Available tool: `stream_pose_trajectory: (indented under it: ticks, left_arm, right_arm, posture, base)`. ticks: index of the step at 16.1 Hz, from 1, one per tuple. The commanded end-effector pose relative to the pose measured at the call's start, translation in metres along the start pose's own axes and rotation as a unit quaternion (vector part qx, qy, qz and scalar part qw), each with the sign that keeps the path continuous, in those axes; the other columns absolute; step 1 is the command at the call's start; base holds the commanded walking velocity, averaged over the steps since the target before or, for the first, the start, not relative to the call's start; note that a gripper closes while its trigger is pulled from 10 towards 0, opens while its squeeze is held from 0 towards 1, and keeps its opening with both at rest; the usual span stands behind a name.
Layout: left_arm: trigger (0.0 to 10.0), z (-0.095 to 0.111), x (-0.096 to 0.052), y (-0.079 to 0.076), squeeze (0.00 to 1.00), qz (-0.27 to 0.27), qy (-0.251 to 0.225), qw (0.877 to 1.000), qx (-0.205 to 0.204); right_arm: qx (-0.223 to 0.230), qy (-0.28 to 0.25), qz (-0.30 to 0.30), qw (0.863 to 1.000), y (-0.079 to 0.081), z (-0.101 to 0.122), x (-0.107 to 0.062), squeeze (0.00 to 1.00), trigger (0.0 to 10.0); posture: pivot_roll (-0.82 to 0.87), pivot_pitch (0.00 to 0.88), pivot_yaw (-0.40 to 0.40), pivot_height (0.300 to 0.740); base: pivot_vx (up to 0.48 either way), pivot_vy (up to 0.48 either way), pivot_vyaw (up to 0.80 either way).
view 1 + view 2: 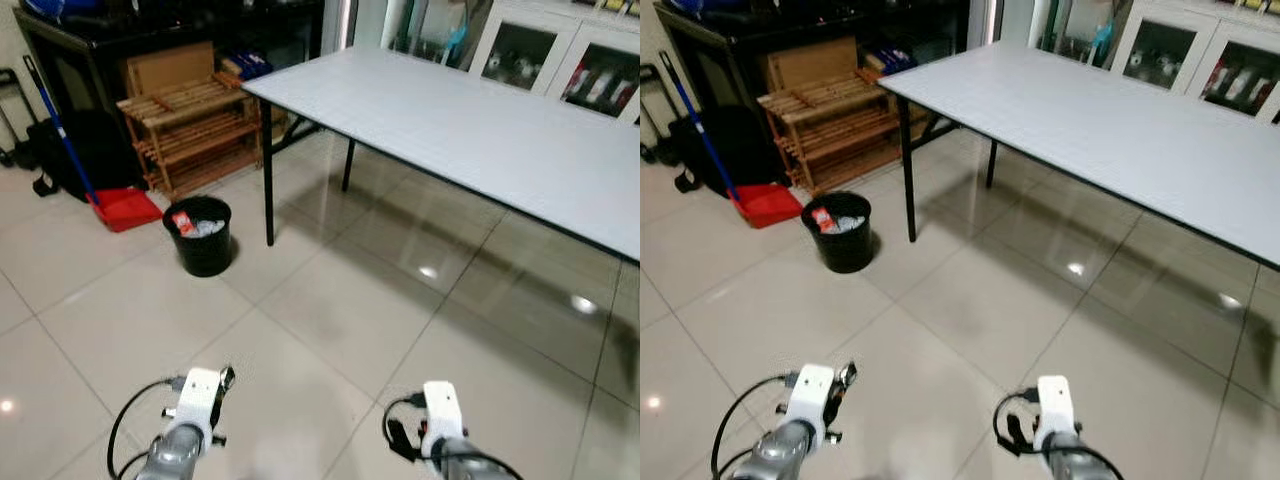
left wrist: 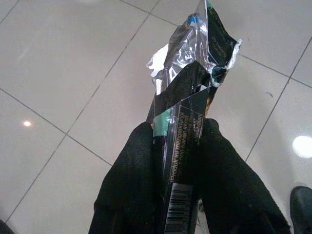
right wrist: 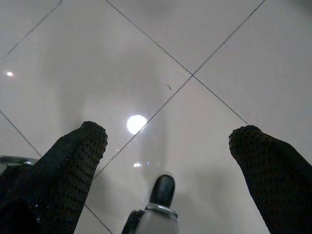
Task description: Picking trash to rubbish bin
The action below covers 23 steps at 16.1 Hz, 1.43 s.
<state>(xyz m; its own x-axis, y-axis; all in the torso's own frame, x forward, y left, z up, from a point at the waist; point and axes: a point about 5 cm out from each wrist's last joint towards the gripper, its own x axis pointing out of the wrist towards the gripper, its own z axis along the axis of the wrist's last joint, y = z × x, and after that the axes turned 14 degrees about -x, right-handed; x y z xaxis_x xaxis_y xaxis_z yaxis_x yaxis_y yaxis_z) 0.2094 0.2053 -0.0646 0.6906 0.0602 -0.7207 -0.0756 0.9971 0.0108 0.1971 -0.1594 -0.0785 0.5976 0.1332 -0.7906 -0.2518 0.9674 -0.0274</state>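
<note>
Left wrist view: left gripper (image 2: 187, 146) pinches a shiny black foil wrapper (image 2: 187, 97); right gripper (image 3: 168, 141) gapes empty. Next, walk to the round black bin (image 1: 202, 236).

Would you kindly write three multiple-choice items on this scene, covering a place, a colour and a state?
1. Where does the black bin stand?
A. on the table
B. on the floor by the table's leg
C. inside the cabinet

2. What colour is the dustpan?
A. red
B. green
C. yellow

3. What is the left gripper doing?
A. open, holding nothing
B. shut on a foil wrapper
C. shut on a bottle

Answers: 1 B, the bin sits on tiles beside the leg; 2 A, it is plainly red; 3 B, the fingers clamp the wrapper.
</note>
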Motion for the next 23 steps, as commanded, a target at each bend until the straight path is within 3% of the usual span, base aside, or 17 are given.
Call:
stream_pose_trajectory:
  ticks: [1, 8, 12, 14, 23]
  left_arm:
    - [10.0, 0.0054, 0.0018, -0.0021, 0.00, 0.000, -0.004, 1.000, -0.001]
    - [10.0, 0.0069, 0.0021, -0.0013, 0.00, 0.004, -0.006, 1.000, -0.009]
    - [10.0, 0.0075, 0.0022, -0.0007, 0.00, 0.004, -0.007, 1.000, -0.011]
    - [10.0, 0.0064, 0.0018, -0.0003, 0.00, 0.004, -0.005, 1.000, -0.010]
    - [10.0, 0.0058, 0.0019, -0.0006, 0.00, -0.001, -0.002, 1.000, -0.002]
  right_arm:
    - [0.003, -0.001, 0.001, 1.000, -0.0021, 0.0016, 0.0001, 0.00, 10.0]
    - [0.004, -0.001, 0.004, 1.000, -0.0004, 0.0004, 0.0000, 0.00, 10.0]
    - [-0.024, 0.003, 0.006, 1.000, 0.0013, 0.0001, 0.0002, 0.00, 10.0]
    - [-0.018, 0.004, 0.010, 1.000, 0.0031, -0.0005, 0.0004, 0.00, 10.0]
    - [-0.013, 0.005, 0.014, 1.000, 0.0056, -0.0025, 0.0003, 0.00, 10.0]
  posture:
    - [0.00, 0.047, -0.057, 0.740]
    - [0.01, 0.042, -0.057, 0.740]
    - [0.01, 0.042, -0.059, 0.740]
    - [0.01, 0.038, -0.059, 0.740]
    - [0.02, 0.000, -0.051, 0.740]
  base:
    - [0.412, 0.000, 0.00]
    - [0.416, 0.000, 0.00]
    - [0.419, 0.000, 0.20]
    - [0.418, 0.000, 0.72]
    - [0.424, 0.000, 0.00]
